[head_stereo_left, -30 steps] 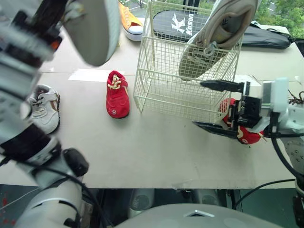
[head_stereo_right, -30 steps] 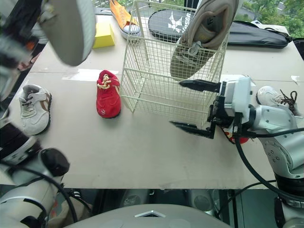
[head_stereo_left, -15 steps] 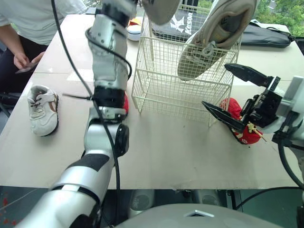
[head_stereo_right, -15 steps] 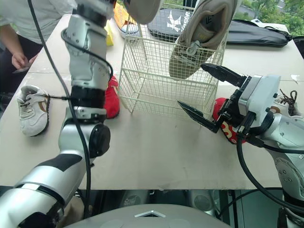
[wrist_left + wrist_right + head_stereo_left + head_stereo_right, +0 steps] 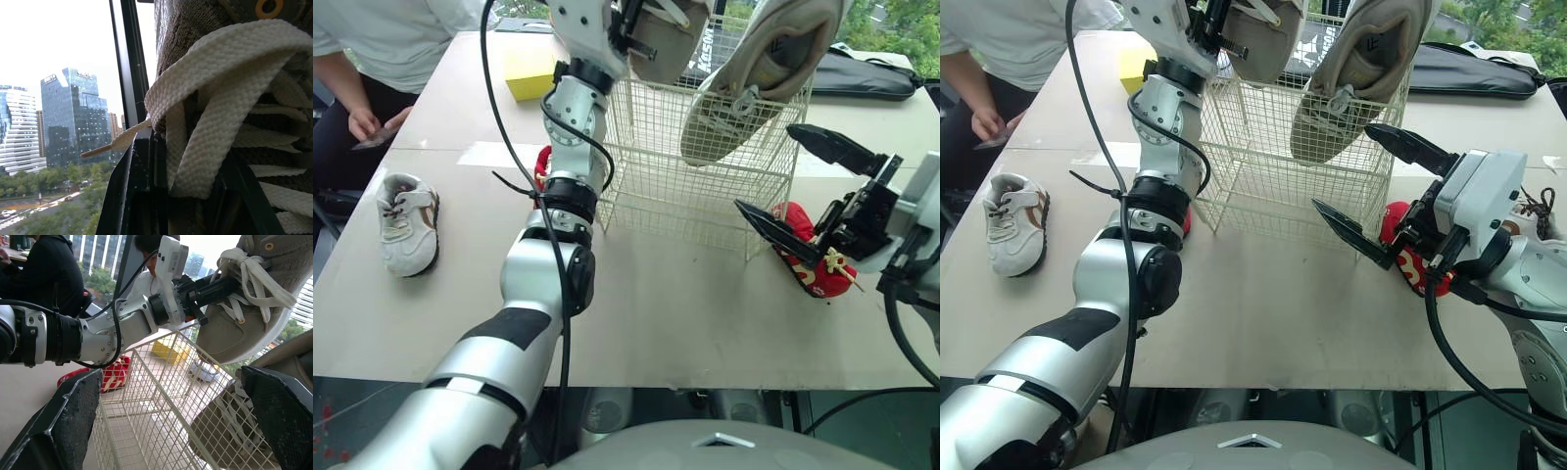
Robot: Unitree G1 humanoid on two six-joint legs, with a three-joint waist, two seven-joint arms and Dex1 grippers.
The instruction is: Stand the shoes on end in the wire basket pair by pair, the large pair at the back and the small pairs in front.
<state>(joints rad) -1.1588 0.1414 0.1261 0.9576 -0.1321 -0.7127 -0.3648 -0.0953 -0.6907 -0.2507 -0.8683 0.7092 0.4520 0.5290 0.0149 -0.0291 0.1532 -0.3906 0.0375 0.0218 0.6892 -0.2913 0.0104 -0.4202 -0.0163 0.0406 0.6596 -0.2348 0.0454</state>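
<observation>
Right eye view shows the left gripper point(image 5: 1217, 22) clamping 1 grey sneaker point(image 5: 1258, 39) above the wire basket point(image 5: 1273, 166), the right gripper point(image 5: 1345, 168) with jaws wide apart near a red shoe point(image 5: 1393, 220).

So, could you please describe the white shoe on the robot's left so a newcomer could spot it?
Start at the wire basket on the table and look to the robot's left, near the table's edge. The small white shoe lies there alone, sole down, brown-trimmed, whereas the red shoes sit near the basket.
</observation>
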